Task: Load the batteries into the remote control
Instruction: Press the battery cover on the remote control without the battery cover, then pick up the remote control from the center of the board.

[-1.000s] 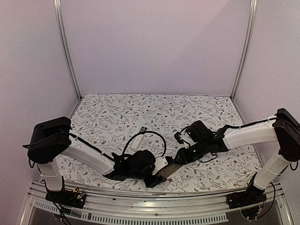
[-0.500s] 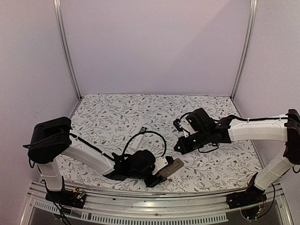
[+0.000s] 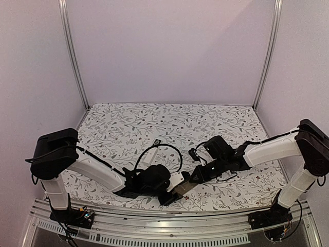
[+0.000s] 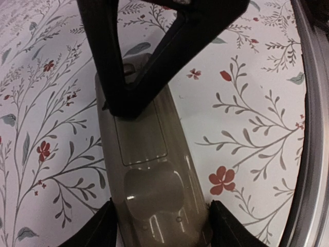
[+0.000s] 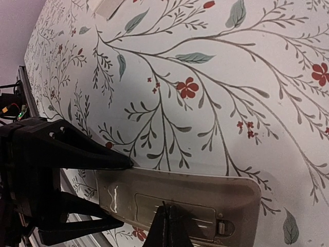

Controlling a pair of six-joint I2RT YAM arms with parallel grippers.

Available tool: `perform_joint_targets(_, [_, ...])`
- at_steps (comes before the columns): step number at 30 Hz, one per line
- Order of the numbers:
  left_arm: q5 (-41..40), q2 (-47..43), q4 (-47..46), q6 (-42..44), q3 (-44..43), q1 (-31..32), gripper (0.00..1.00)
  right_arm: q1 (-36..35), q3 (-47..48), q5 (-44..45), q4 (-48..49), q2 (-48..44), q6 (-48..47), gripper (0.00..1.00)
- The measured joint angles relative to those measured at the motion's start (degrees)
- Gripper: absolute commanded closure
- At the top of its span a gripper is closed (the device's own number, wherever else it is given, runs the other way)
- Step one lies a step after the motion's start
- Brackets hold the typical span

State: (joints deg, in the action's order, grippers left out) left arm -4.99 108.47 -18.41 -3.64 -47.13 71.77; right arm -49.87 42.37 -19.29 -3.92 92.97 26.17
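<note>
The remote control [image 3: 186, 185] is a grey-brown bar lying back-up on the flowered table near the front edge. My left gripper [image 4: 162, 226] is shut on it, one finger on each long side of its near end [image 5: 205, 193]. The battery cover [image 4: 141, 139] lies flat in the remote's back. My right gripper [image 5: 164, 208] is shut, with its two fingertips pressed together and resting on that cover [image 5: 198, 212]. In the top view it [image 3: 196, 178] sits at the remote's far end. No batteries show in any view.
A small pale object [image 3: 157, 142] lies on the table behind the arms, its corner also visible in the right wrist view [image 5: 109, 7]. A black cable [image 3: 163, 147] loops over the left arm. The metal front rail [image 4: 311, 128] runs just in front of the remote.
My right gripper lifted back from the remote, then came down onto its battery cover again, closing as it went. The left gripper and the remote have not moved.
</note>
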Motion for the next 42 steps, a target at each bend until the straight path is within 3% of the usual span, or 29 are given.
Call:
perform_joint_targets(4, [0.04,0.0,-0.02,0.02,0.02,-0.04,0.4,-0.11,0.13,-0.7,0.48,0.17,0.22,1.0])
perform_joint_targets(6, [0.04,0.0,-0.02,0.04,0.02,-0.04,0.35,-0.11,1.16,-0.15,-1.44,-0.02,-0.24,0.99])
perform_joint_targets(9, [-0.35,-0.33,-0.33,0.35,0.39,-0.15,0.23,-0.11,4.02,0.85,-5.88,-1.01,-2.27,0.76])
perform_joint_targets(11, [-0.66,-1.77,0.13,0.59,1.64,-0.46,0.03,-0.09,6.27,1.18,-7.65,-2.73,-4.83,0.54])
perform_joint_targets(13, [-0.83,-4.0,1.25,1.27,3.34,-0.72,0.0,-0.11,8.22,1.22,-8.24,-5.22,-8.48,0.44])
perform_joint_targets(18, [0.28,-14.21,2.6,2.21,8.52,-1.03,0.0,-0.11,10.8,0.07,-8.81,-10.14,-23.74,0.31])
perform_joint_targets(25, [-5.51,-38.91,1.03,-1.16,19.37,-4.37,0.0,-2.58,11.8,0.33,-9.14,-6.69,-53.51,0.14])
perform_joint_targets(31, [-15.61,-54.53,1.55,-3.17,24.92,-6.86,0.0,-8.98,19.21,0.17,-15.39,5.42,-73.26,0.13])
perform_joint_targets(36, [-20.06,-60.92,4.24,-3.5,25.83,-9.81,0.0,-9.33,25.49,0.07,-20.7,13.42,-79.78,0.15])
perform_joint_targets(42, [-21.68,-63.14,6.97,-3.43,25.92,-10.29,0.0,-9.31,26.23,-0.92,-26.29,17.86,-83.01,0.22])
